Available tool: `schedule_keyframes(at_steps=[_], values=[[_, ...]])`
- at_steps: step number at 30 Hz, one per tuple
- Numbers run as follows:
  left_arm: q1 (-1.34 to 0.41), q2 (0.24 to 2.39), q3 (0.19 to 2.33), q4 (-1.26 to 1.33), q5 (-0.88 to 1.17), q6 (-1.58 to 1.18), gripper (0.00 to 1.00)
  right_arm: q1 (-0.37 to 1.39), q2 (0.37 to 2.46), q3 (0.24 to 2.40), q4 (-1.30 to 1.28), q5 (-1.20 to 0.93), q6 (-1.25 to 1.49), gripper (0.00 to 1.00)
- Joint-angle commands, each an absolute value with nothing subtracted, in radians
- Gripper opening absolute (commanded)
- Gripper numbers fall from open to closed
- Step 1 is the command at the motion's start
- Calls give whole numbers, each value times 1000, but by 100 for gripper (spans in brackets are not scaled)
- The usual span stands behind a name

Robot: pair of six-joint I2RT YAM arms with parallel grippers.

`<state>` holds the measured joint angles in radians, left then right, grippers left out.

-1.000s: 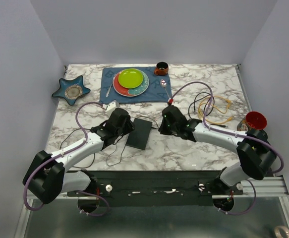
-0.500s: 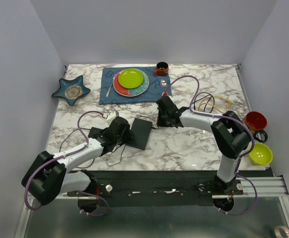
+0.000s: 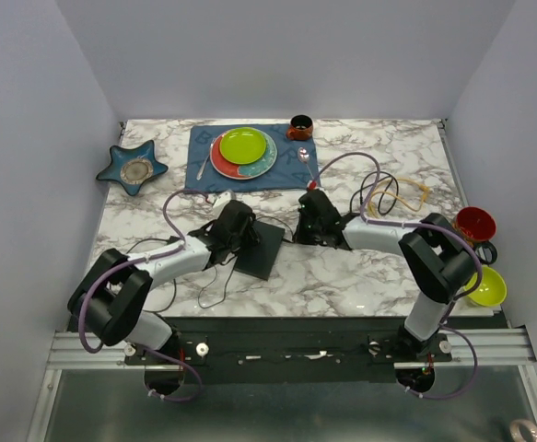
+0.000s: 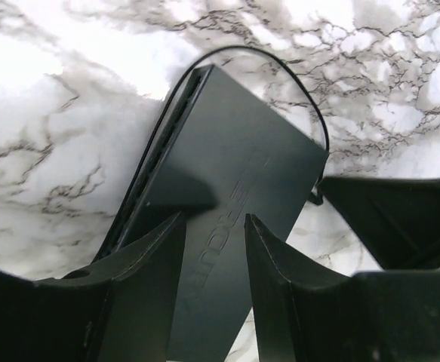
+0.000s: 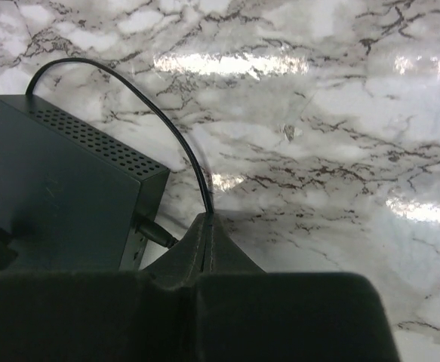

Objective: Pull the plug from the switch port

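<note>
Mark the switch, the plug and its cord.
switch [image 4: 242,166], left wrist view, top face.
plug [image 5: 155,232], right wrist view, barrel at the switch's side.
cord [image 5: 176,132], right wrist view, middle of its arc.

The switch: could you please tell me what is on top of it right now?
Only the left tool is over the switch, its fingers apart above the lettered top face. Whether they touch it cannot be told, and the face beneath them is covered.

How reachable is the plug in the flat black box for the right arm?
Probably yes. The right gripper sits right beside the plug at the switch's side. It is shut where the cord meets it, and nothing lies between.
</note>
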<state>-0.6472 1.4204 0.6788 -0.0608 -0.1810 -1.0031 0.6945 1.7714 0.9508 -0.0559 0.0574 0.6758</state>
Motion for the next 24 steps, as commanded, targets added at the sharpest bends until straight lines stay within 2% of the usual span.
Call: schedule_keyframes(at_steps=[1,11,16,18,19,22,24], values=[[-640,1515,722,-84,-146,-953,52,741,1737,847,-49,-26,718,1],[-640,1643,847,-69,-92,-923,52,844,1661,721,-9,-18,793,1],[-640,1556,861,-92,-150,-930,52,842,1527,729,-119,156,756,1],[-640,1490,845,-113,-187,-931,52,844,1491,752,-152,190,717,6],[-640,1470,838,-120,-195,-936,52,842,1467,762,-172,198,688,14],[-640,1390,786,-129,-198,-962,52,844,1480,816,-221,189,543,31],[-640,1340,727,-120,-172,-1003,52,848,1496,844,-238,170,460,35]])
